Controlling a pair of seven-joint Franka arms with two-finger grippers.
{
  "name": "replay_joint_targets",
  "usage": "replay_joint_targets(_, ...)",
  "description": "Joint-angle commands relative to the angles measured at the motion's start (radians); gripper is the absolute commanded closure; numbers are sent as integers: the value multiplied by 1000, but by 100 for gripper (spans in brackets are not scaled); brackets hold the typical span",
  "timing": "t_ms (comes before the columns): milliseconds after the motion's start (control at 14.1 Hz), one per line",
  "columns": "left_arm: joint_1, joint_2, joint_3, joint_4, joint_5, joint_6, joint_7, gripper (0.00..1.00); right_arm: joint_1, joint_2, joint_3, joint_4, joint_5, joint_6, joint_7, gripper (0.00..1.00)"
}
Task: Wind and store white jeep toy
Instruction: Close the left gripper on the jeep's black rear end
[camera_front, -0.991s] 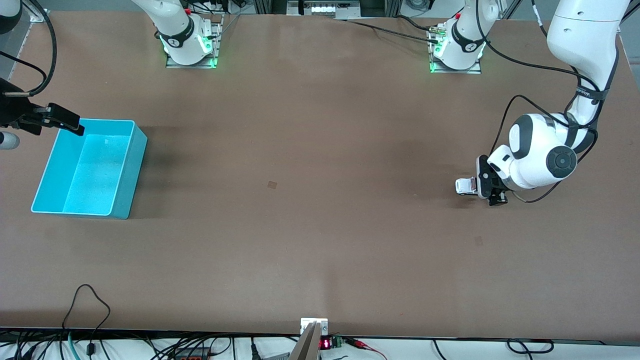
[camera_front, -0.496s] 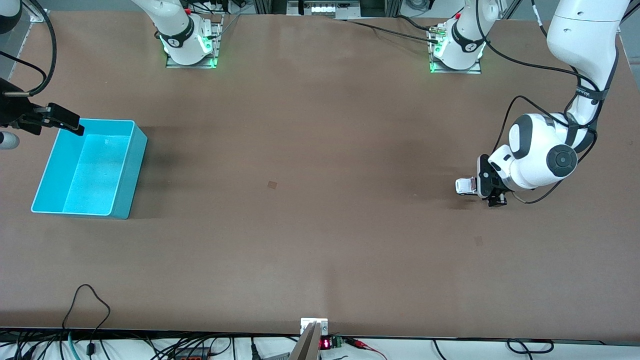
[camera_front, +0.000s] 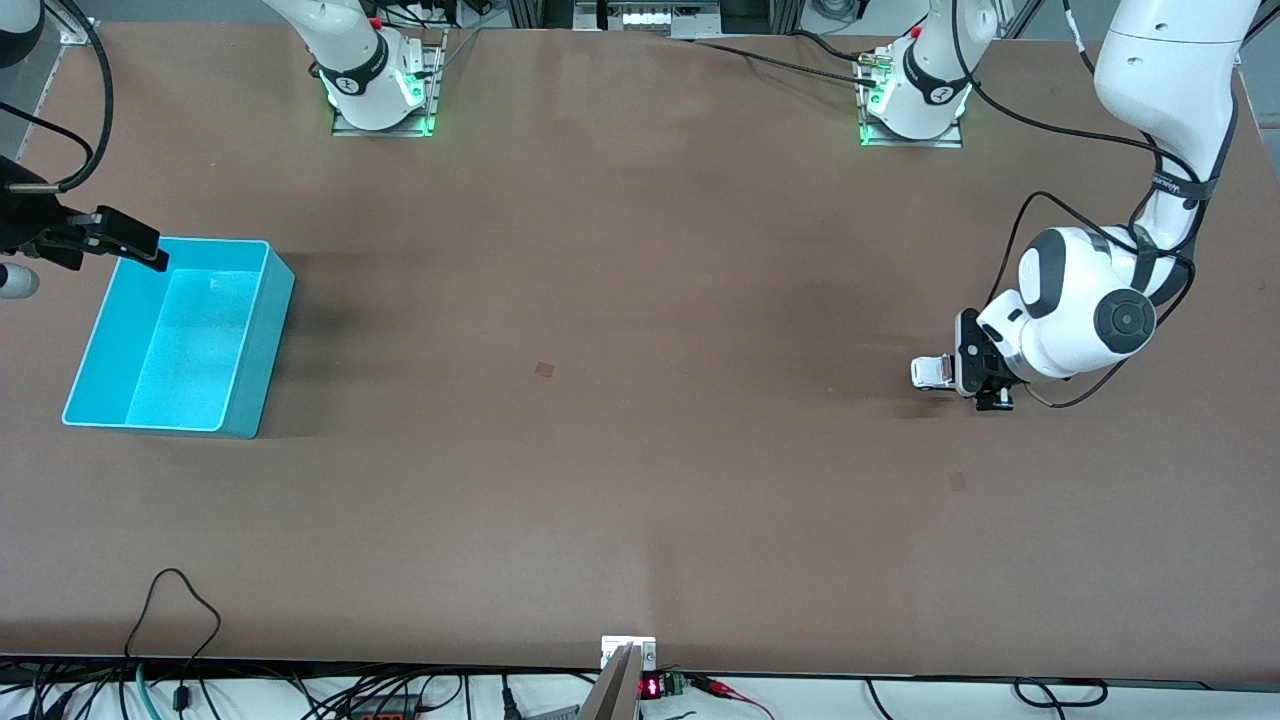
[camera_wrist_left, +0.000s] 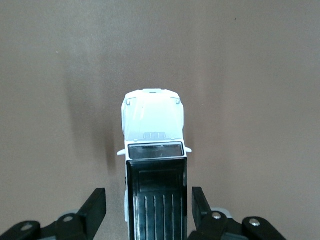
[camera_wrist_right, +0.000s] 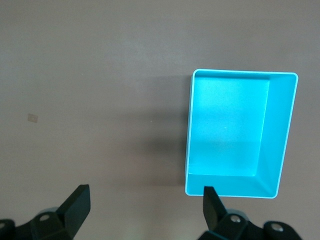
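Observation:
The white jeep toy (camera_front: 930, 372), white with a black roof and rear, stands on the brown table toward the left arm's end. In the left wrist view the jeep (camera_wrist_left: 154, 125) points away from the camera. My left gripper (camera_front: 975, 385) is low over the jeep's rear, and in its own view (camera_wrist_left: 149, 205) it is open, with one finger on each side of the black rear section. There is a gap on one side and almost none on the other. My right gripper (camera_front: 150, 255) hangs open and empty over the rim of the turquoise bin (camera_front: 265, 340), and the right arm waits.
The turquoise bin (camera_wrist_right: 242, 73) is empty and sits at the right arm's end of the table. In its wrist view the right gripper (camera_wrist_right: 145, 202) is over bare table beside the bin. The arm bases stand along the table's top edge, and cables hang at the front edge.
My left wrist has shifted very slightly over the jeep. The jeep, the bin and the right arm have not moved.

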Motion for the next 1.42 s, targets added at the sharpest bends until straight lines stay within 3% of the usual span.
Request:
replay_joint_targets(0, 19, -29, -13, -26, 14, 8, 19, 34, 1, -25, 2, -27, 0, 9, 11, 0)
replay_joint_targets(142, 19, -29, -13, -26, 14, 7, 18, 45, 2, -25, 4, -27, 0, 9, 11, 0)
replay_joint_targets(637, 20, -29, -13, -26, 13, 1, 18, 65, 3, -25, 4, -27, 0, 6, 11, 0)
replay_joint_targets(1345, 20, -42, -13, -37, 4, -31, -62, 71, 6, -24, 5, -27, 2, 6, 12, 0)
